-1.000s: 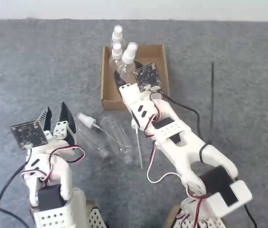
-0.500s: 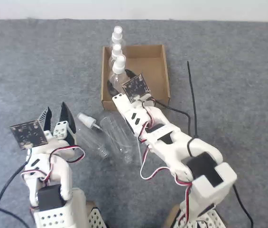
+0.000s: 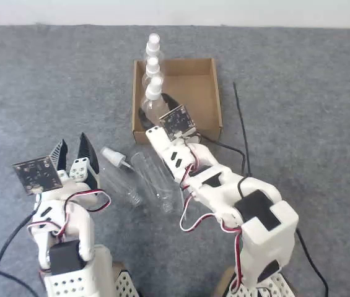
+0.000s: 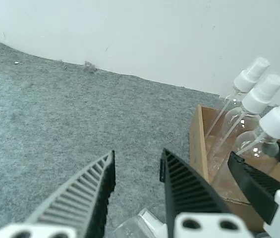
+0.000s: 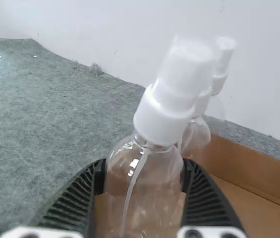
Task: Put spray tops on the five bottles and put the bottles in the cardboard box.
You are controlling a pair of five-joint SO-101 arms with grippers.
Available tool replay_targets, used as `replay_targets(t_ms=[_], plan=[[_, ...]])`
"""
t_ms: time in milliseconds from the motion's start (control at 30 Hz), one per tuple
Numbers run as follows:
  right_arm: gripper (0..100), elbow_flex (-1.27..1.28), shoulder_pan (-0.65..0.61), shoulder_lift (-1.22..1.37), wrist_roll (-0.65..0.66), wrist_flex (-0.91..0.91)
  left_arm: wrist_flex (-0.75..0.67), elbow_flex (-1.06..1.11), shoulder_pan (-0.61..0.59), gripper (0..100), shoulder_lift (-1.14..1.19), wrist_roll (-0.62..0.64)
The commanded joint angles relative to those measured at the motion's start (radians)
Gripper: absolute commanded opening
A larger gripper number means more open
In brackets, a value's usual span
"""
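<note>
Along the brown cardboard box's [image 3: 207, 67] left wall two white-capped clear plastic bottles [image 3: 152, 62] stand. Right gripper [image 5: 142, 181] clamps a third bottle [image 3: 153, 99] there. Two more bottles [image 3: 157, 178] lie on grey felt, unboxed; left gripper [image 4: 137, 153] gapes empty.

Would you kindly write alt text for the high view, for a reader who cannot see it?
The right gripper holds an upright spray-topped bottle at the near left corner of the cardboard box, beside two more topped bottles standing along its left wall. The left gripper is open, and two untopped bottles lie between the arms.
</note>
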Motion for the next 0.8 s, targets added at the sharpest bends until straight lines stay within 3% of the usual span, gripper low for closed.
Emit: replay_targets(t_ms=[0,767], plan=[[7.1,-0.009,-0.025,-0.008,0.015,-0.031,-0.032,-0.035,-0.003,14,-0.017,0.015],[7.5,-0.008,-0.028,0.018,0.031,-0.024,-0.032,-0.035,-0.005,14,-0.017,0.015]])
